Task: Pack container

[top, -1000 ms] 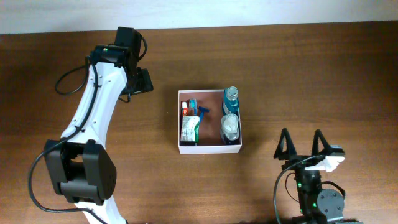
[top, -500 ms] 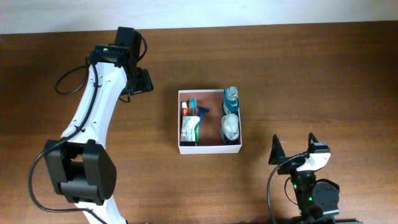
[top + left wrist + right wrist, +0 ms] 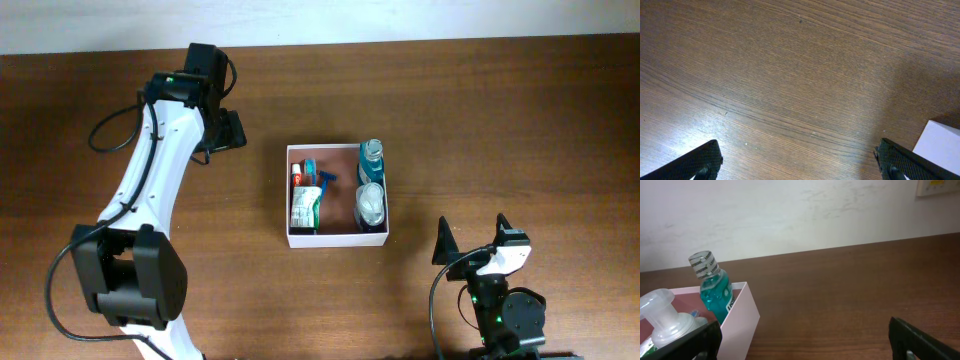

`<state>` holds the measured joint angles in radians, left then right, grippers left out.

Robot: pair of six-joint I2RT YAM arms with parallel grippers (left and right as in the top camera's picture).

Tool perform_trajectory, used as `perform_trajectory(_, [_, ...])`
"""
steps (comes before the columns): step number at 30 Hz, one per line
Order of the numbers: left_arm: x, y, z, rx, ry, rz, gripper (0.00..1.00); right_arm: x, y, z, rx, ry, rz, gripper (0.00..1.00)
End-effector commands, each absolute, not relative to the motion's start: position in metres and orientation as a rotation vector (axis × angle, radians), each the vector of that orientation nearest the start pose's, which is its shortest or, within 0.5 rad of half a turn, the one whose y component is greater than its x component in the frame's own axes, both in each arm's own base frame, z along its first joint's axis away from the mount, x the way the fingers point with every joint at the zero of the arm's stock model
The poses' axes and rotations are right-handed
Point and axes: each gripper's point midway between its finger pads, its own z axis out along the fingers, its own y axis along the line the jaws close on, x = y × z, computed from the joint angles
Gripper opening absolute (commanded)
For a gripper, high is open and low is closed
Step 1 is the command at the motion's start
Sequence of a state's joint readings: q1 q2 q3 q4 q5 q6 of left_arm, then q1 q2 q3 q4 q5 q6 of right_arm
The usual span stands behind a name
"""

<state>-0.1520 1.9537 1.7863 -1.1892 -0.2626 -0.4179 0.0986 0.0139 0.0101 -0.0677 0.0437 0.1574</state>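
The container, a square white-walled box with a reddish-brown floor, sits mid-table. In it lie a teal mouthwash bottle, a clear-capped bottle, a toothpaste tube and a blue razor. My left gripper is open and empty over bare wood to the box's upper left; a box corner shows in its wrist view. My right gripper is open and empty near the front edge, right of the box. Its wrist view shows the box wall and the mouthwash bottle.
The wooden table runs to a white wall at the back. A pale wall plate sits at the upper right of the right wrist view.
My right gripper moved down a little and turned between one second and half a second ago, then stayed still. The left arm and the box's contents have not moved.
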Motion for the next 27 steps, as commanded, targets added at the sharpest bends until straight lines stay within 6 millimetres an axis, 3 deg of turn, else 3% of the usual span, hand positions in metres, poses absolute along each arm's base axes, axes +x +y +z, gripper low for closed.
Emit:
perform_trajectory(1, [0.425,-0.018,0.157,-0.413,2.783,0.268,0.99,0.246,0.011,0.157,0.101,1.642,0.133,0.98])
perform_trajectory(15, [0.425,-0.018,0.157,-0.413,2.783,0.268,0.99,0.246,0.011,0.157,0.101,1.642,0.133,0.98])
perform_trajectory(18, [0.424,-0.018,0.166,-0.414,2.762,0.257,0.99,0.246,0.011,0.157,0.101,1.642,0.133,0.98])
perform_trajectory(23, [0.414,-0.016,0.219,-0.421,2.638,0.195,1.00,0.246,0.011,0.157,0.101,1.642,0.133,0.98])
perform_trajectory(27, [0.393,-0.013,0.278,-0.427,2.491,0.127,1.00,0.246,0.011,0.157,0.101,1.642,0.133,0.98])
